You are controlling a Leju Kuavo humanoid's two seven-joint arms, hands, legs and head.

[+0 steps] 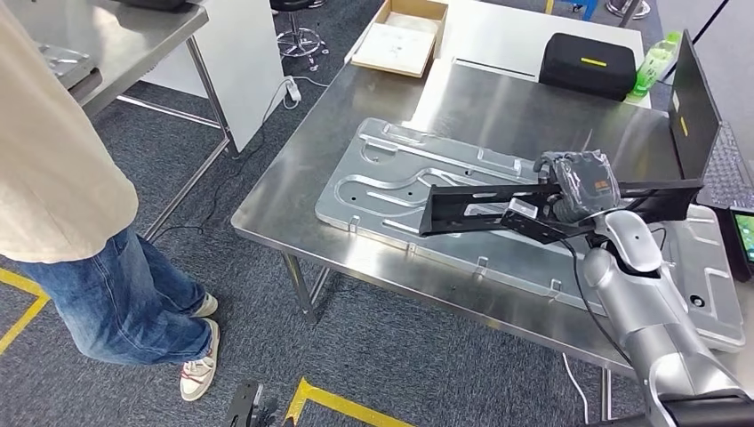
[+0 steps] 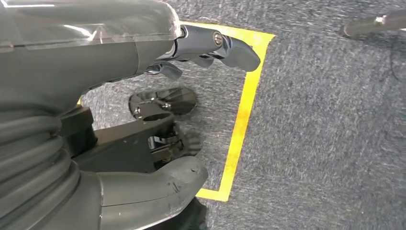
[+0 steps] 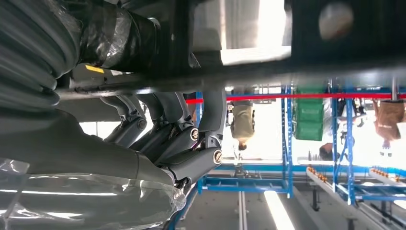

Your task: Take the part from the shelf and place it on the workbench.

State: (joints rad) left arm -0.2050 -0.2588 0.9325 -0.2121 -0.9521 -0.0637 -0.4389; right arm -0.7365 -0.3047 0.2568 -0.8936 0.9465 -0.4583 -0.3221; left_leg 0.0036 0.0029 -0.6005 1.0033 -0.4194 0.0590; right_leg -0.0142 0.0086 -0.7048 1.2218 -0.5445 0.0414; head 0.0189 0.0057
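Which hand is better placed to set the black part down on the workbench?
Right. The right hand holds the black part above the workbench; the left hand hangs over the carpet.

You see grey carpet (image 1: 267,213) with yellow tape (image 1: 342,402), a steel table (image 1: 293,191), and a person (image 1: 80,205) standing at its left.

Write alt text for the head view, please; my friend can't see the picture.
The robot's right hand holds a long black part above a steel workbench, over a large silver stamped panel. A person in jeans stands on the grey carpet to the left.
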